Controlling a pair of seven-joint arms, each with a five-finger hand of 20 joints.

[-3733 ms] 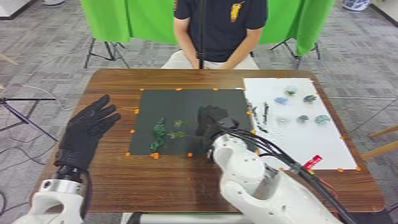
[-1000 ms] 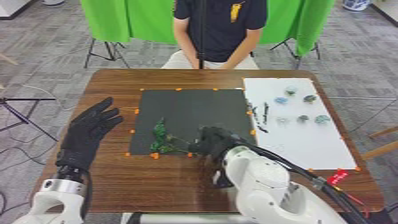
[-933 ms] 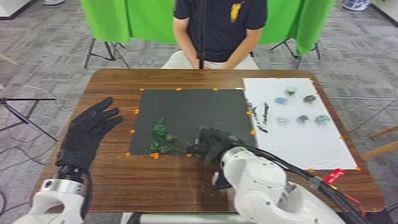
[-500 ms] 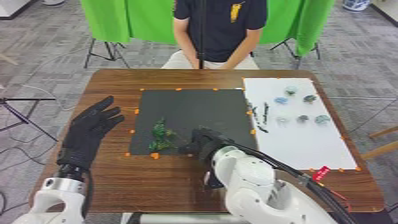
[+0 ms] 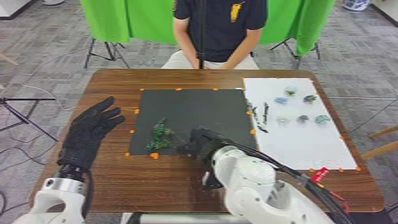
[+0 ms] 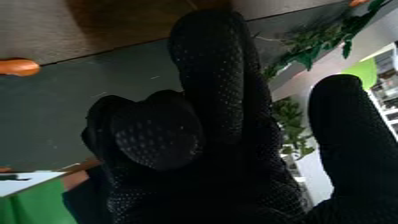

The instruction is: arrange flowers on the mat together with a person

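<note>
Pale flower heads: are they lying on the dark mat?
No, the pale flower heads lie on the white sheet, to the right of the dark mat.

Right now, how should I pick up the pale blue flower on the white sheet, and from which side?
I'd pinch the pale blue flower by the sides of its small, roundish head, lowering the fingers from above and from the robot's side. The greenish flower lies just beyond it and the dark flower to its right, so the near approach looks freer.

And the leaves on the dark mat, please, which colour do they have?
Green; the leaves show best in the right wrist view.
</note>
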